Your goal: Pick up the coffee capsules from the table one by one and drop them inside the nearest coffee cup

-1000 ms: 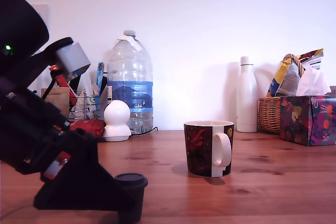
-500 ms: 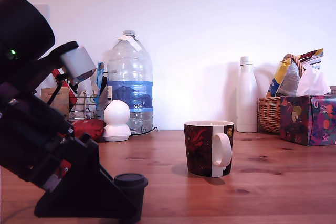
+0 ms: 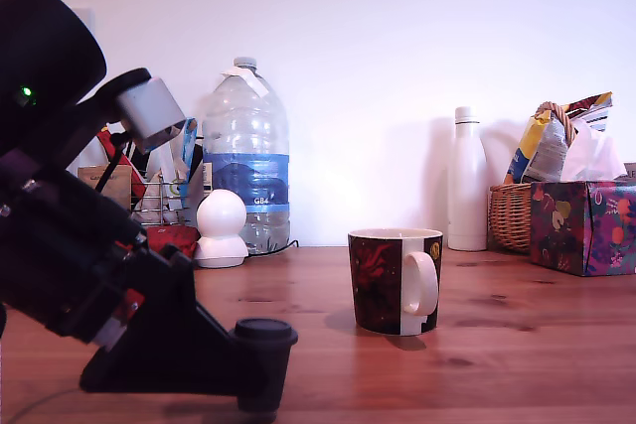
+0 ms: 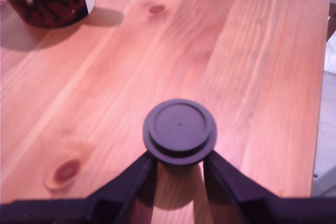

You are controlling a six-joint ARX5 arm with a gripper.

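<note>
At the near left of the exterior view, the black gripper [image 3: 260, 369] is clamped on the dark brown-black plastic capsule [image 3: 265, 362], one finger [image 4: 134, 179] pressing each side just beneath its wide round rim [image 4: 180, 129]. The capsule stands upright, low over the wooden table [image 3: 517, 345]. To its right and farther back sits the dark red-flowered mug [image 3: 396, 280], well apart, white handle facing the camera.
</note>
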